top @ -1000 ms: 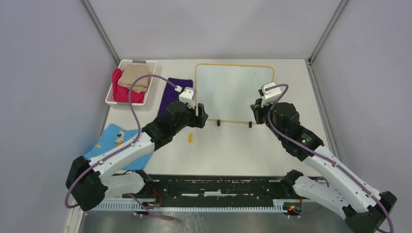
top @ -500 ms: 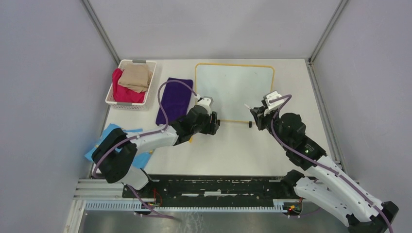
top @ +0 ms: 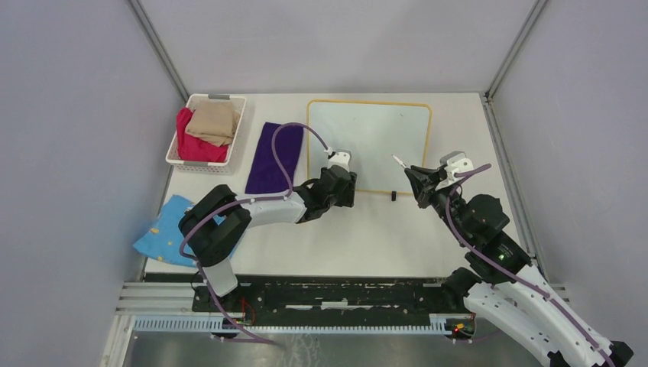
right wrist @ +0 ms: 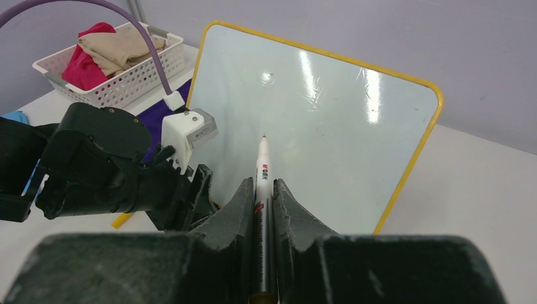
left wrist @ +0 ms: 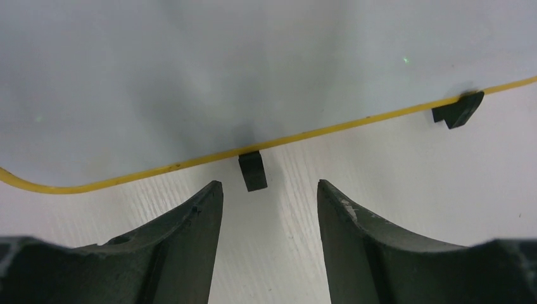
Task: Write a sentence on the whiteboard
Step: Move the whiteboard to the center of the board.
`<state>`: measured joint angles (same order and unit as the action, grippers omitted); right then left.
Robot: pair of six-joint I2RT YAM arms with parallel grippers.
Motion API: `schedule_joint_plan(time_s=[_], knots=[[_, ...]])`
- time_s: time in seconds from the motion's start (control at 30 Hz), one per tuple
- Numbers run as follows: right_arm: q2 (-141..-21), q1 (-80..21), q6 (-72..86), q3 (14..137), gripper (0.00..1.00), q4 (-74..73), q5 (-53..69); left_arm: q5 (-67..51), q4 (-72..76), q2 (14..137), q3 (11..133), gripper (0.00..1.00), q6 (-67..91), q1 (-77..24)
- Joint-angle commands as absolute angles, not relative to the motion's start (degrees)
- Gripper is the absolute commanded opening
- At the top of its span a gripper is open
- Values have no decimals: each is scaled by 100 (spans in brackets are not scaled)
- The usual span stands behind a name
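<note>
The whiteboard (top: 369,134) stands tilted up at the far centre of the table (top: 359,237), with its yellow-framed near edge facing the arms. The left gripper (left wrist: 269,185) sits at that near edge, left of centre, jaws apart and holding nothing. One black foot (left wrist: 253,171) of the board stands just ahead of the gap between the fingers. The right gripper (right wrist: 263,188) is clamped on a marker (right wrist: 262,158), whose tip points over the board's right half. Whether the tip touches the surface cannot be determined.
</note>
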<state>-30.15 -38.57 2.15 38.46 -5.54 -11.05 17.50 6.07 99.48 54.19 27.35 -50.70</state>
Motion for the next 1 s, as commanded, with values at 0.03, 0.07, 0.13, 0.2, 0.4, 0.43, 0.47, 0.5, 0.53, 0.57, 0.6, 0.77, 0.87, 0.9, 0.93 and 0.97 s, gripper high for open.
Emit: schedule_joint_plan(time_s=[0.03, 0.07, 0.13, 0.2, 0.4, 0.43, 0.47, 0.5, 0.53, 0.57, 0.6, 0.77, 0.87, 0.9, 0.93, 0.97], knots=[[-2979, -3871, 143, 3831, 0, -289, -1178, 2599, 553, 10147, 5844, 62, 3117, -5106], [-2964, -3870, 127, 3840, 0, -302, -1179, 2616, 546, 10171, 5845, 62, 3145, -5113], [-2937, -3873, 124, 3841, 0, -317, -1178, 2655, 537, 10230, 5851, 61, 3172, -5144], [-2899, -3868, 127, 3813, 0, -322, -1176, 2703, 521, 10341, 5899, 60, 3173, -5194], [-2787, -3896, 160, 3658, 0, -242, -1133, 2819, 426, 10577, 6072, 50, 3241, -5268], [-2791, -3915, 164, 3663, 0, -237, -1125, 2821, 416, 10594, 6093, 48, 3243, -5285], [-2794, -3937, 159, 3665, 0, -242, -1135, 2821, 413, 10614, 6111, 46, 3243, -5302], [-2786, -3959, 157, 3674, 0, -240, -1150, 2828, 402, 10635, 6127, 44, 3237, -5319], [-2786, -3970, 148, 3674, 0, -244, -1177, 2834, 382, 10655, 6146, 43, 3235, -5332], [-2780, -3980, 140, 3669, 0, -240, -1184, 2849, 358, 10677, 6170, 41, 3230, -5349], [-2768, -3989, 134, 3665, 0, -245, -1187, 2875, 334, 10698, 6184, 39, 3226, -5364], [-2716, -3982, 173, 3628, 0, -225, -1187, 2995, 228, 10714, 6179, 25, 3282, -5458], [-2687, -3989, 197, 3630, 0, -226, -1192, 3067, 147, 10729, 6188, 17, 3349, -5537], [-2685, -3990, 202, 3630, 0, -231, -1188, 3094, 135, 10738, 6188, 15, 3383, -5551], [-2673, -3990, 218, 3630, 0, -236, -1187, 3114, 112, 10743, 6188, 13, 3424, -5566], [-2657, -3985, 235, 3630, 0, -247, -1184, 3124, 88, 10744, 6181, 12, 3466, -5578]])
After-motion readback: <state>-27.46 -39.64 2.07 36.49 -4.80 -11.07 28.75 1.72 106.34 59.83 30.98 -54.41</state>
